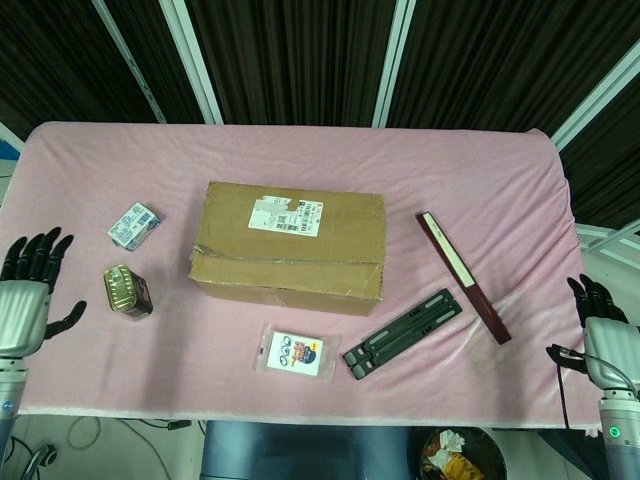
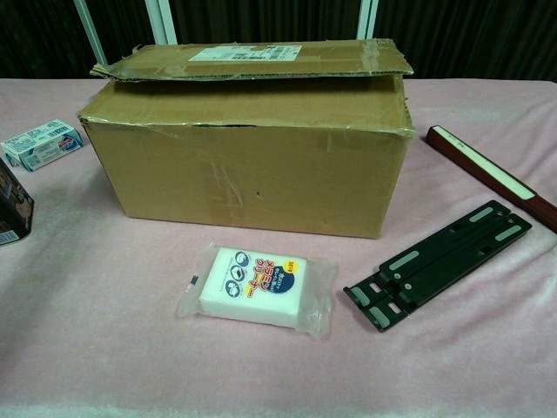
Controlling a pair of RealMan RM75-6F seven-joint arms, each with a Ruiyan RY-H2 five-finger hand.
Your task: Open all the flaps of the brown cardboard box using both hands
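Note:
The brown cardboard box (image 1: pixel 288 245) (image 2: pixel 250 148) stands in the middle of the pink table, its top flaps folded down, the far flap with a white label slightly raised. At the table's left edge my left hand (image 1: pixel 27 295) is open with fingers spread, well apart from the box and holding nothing. Beyond the table's right edge, my right hand (image 1: pixel 600 325) is also open and empty. Neither hand appears in the chest view.
A small blue-white packet (image 1: pixel 134 225) (image 2: pixel 41 144) and a dark tin can (image 1: pixel 127 291) lie left of the box. In front of it are a wrapped sponge (image 1: pixel 294 353) (image 2: pixel 256 285) and a black folding stand (image 1: pixel 403 333) (image 2: pixel 438 262). A long dark red box (image 1: pixel 463 275) (image 2: pixel 492 175) lies at the right.

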